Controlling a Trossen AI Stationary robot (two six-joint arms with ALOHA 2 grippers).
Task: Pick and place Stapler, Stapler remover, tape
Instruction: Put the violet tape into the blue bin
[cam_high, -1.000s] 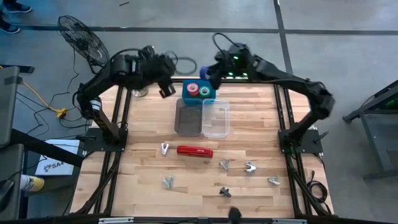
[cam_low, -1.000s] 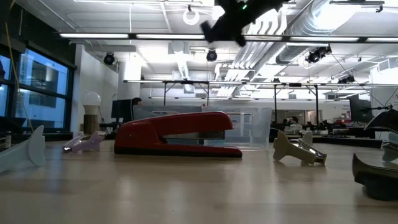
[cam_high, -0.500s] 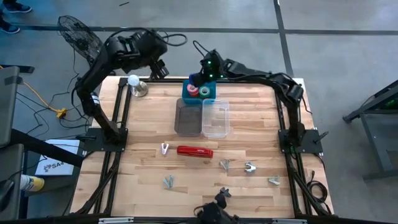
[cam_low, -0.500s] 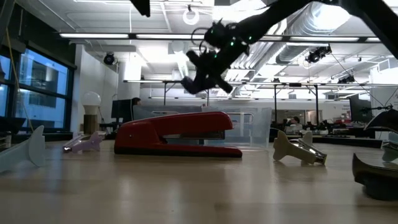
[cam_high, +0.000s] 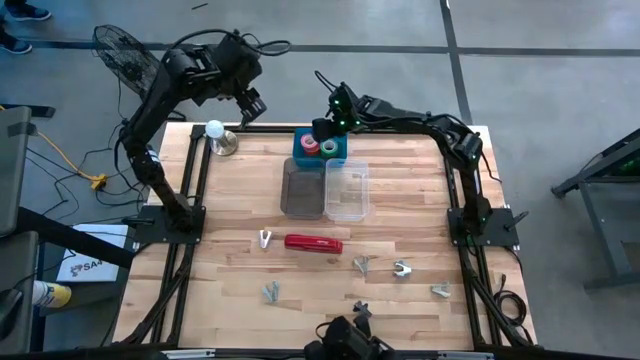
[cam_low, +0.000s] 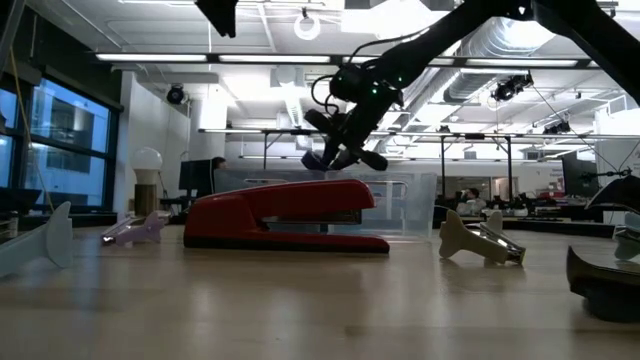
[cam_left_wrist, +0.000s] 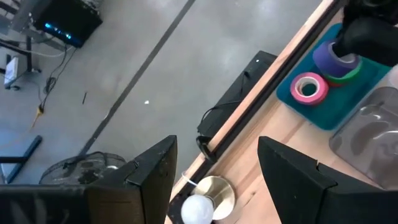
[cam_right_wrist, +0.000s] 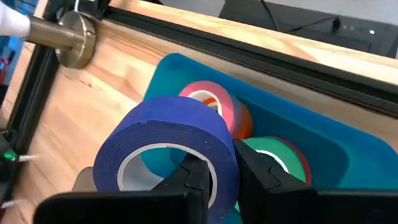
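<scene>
Right wrist view: right gripper (cam_right_wrist: 214, 171) pinches purple tape (cam_right_wrist: 168, 134)
Teal tray (cam_right_wrist: 323, 152): directly beneath gripper
Left gripper (cam_left_wrist: 214, 165): wide, empty, farther off

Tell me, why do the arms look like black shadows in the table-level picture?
Low view: bright ceiling lights behind backlight the right end effector into a silhouette; the stapler stays clearly red. High view: even light, little shadow on the table.

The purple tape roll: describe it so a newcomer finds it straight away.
Start at the teal tray at the table's far edge, beyond the two clear bins. The right gripper hangs over it, shut on the wall of the purple tape roll. The pink roll and green roll lie in the tray; only the purple one is gripped.
</scene>
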